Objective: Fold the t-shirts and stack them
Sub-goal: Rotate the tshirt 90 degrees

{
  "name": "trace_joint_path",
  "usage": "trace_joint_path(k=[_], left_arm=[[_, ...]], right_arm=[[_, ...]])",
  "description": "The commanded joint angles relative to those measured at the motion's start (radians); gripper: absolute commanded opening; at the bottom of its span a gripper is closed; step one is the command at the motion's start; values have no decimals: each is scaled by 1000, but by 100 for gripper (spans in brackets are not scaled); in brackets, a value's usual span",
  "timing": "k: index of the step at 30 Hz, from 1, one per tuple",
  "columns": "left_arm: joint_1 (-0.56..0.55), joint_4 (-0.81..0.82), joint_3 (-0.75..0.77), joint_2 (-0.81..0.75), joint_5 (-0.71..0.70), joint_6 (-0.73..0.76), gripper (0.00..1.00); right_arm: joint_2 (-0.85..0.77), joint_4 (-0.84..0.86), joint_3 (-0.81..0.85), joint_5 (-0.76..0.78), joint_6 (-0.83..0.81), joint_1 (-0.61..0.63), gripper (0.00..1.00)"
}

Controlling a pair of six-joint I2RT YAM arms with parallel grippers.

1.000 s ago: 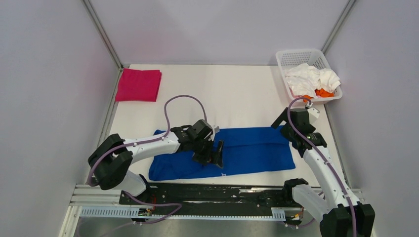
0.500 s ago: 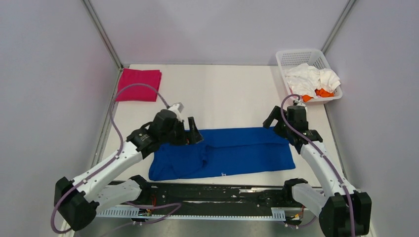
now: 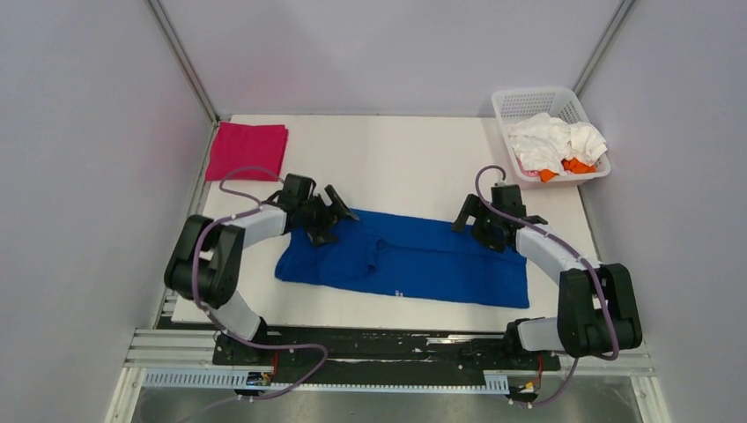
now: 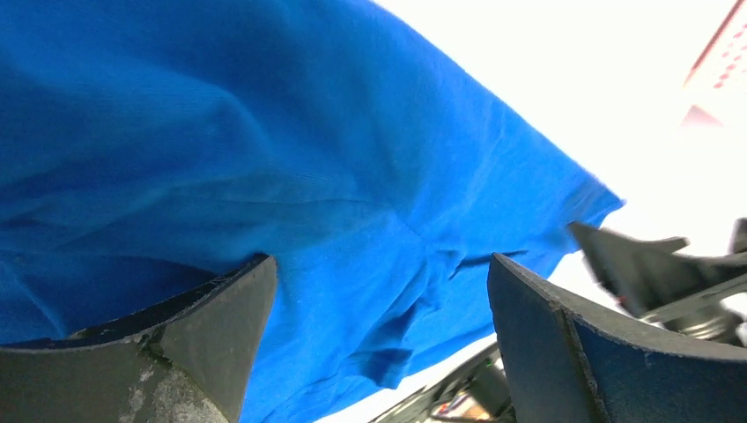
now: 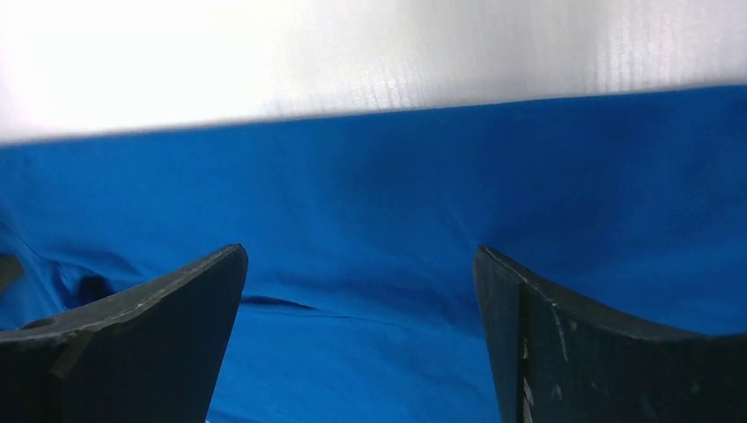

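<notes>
The royal blue t-shirt (image 3: 423, 260) lies folded into a long strip across the middle of the table, with a small white print near its front edge. My left gripper (image 3: 338, 211) is open, low over the strip's far left edge. In the left wrist view the gripper (image 4: 379, 291) has blue cloth (image 4: 264, 150) between its spread fingers. My right gripper (image 3: 471, 226) is open at the strip's far right edge. In the right wrist view the gripper (image 5: 361, 282) straddles blue cloth (image 5: 396, 194). The magenta-pink t-shirt (image 3: 247, 151) lies folded at the far left.
A white lattice basket (image 3: 528, 101) at the far right corner holds crumpled white shirts (image 3: 553, 141) and an orange one (image 3: 576, 165). Bare white table (image 3: 405, 163) lies beyond the blue shirt. Grey walls close in three sides.
My left arm has swung from the shirt's middle back to its far left edge. My right gripper has moved left and down onto the far right edge. The shirt's left end has shifted away from the front.
</notes>
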Motion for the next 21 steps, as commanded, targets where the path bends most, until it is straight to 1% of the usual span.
trace_joint_path(k=[1,2,3,4,5,6,7,8,9,11,12,13,14,15,17,18,20,21], left_arm=[[50,-8,193,282,-127,46,100],[61,-35,323,372,-140,63,100],[65,-94,392,416,-151,68,100],[70,-119,538,507,-151,85,100],[71,-160,609,553,-150,92,100],[72,-178,759,637,-146,93,100],[72,-199,828,683,-137,96,100],[70,-203,976,773,-130,96,100],[70,-216,1056,818,-109,84,100],[67,-207,1353,1009,-61,64,100],[61,-202,1434,1057,-26,55,100],[58,-185,1576,1155,-5,25,100],[50,-158,1645,1200,45,9,100],[45,-97,1751,1284,62,-36,100],[23,43,1819,1354,75,-108,100],[18,165,1816,1367,59,-153,100],[6,285,1802,1391,15,-213,100],[-1,304,1816,1410,-1,-225,100]], right_arm=[[46,71,12,35,0,36,100],[55,71,7,29,-1,45,100],[62,71,3,24,0,54,100],[71,68,-4,14,0,67,100],[77,64,-10,-1,-2,79,100],[85,58,-15,-17,-2,96,100],[91,50,-19,-39,-7,120,100],[100,41,-20,-70,-17,144,100],[112,32,-18,-99,-27,175,100],[137,25,0,-166,-65,249,100],[151,23,17,-195,-84,308,100],[170,24,38,-224,-107,352,100],[191,27,61,-260,-135,393,100],[212,34,83,-279,-155,430,100],[261,53,130,-324,-196,485,100],[287,60,156,-330,-207,507,100],[346,65,209,-323,-237,534,100],[369,63,236,-311,-242,540,100]])
